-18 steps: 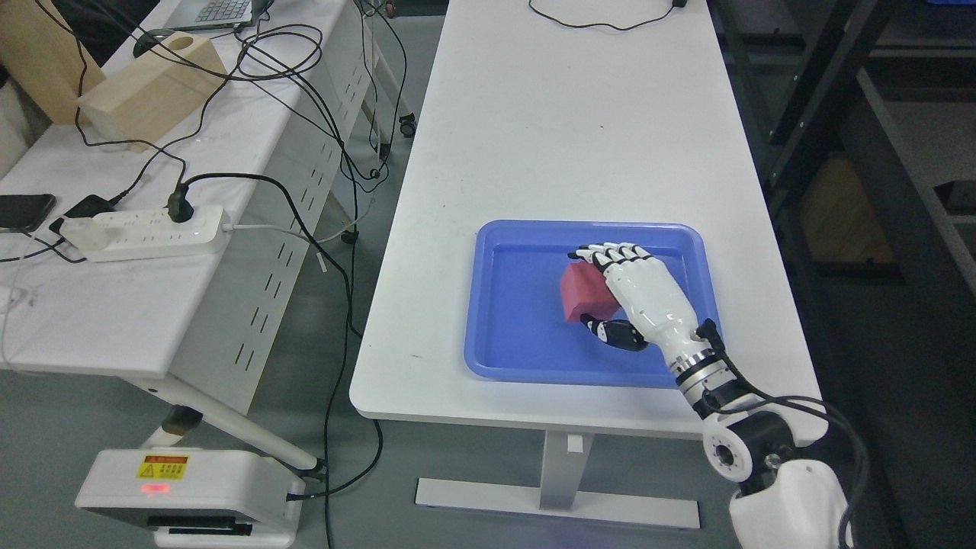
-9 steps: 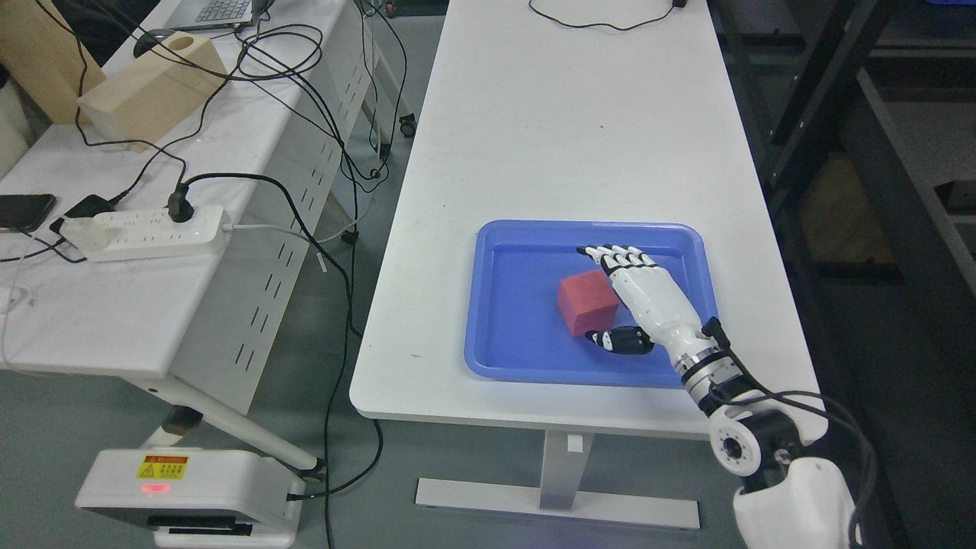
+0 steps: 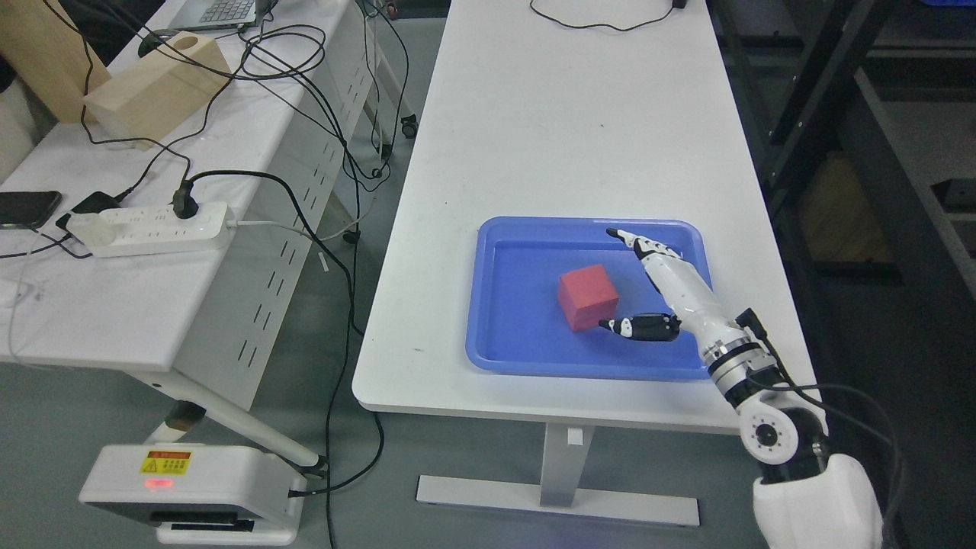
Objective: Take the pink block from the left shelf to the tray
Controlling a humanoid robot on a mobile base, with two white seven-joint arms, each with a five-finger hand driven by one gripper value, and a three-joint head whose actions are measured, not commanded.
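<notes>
The pink block [image 3: 586, 296] rests flat on the floor of the blue tray [image 3: 505, 358] on the white table. My right hand [image 3: 616, 279] hovers over the tray's right half, just right of the block and apart from it. Its white fingers [image 3: 639, 243] stretch straight toward the tray's far rim, and the black thumb [image 3: 639, 327] points at the block's near corner. The hand is open and holds nothing. My left arm does not show.
A second white table at the left carries a power strip [image 3: 149, 227], tangled black cables [image 3: 259, 61], a phone [image 3: 27, 208] and wooden blocks [image 3: 152, 91]. A dark shelf frame [image 3: 839, 114] stands right of the main table. A white base unit [image 3: 191, 492] sits on the floor.
My right hand let go of the pink block, spread its fingers and drew back to the right. The block stays in the tray. The camera shifted slightly.
</notes>
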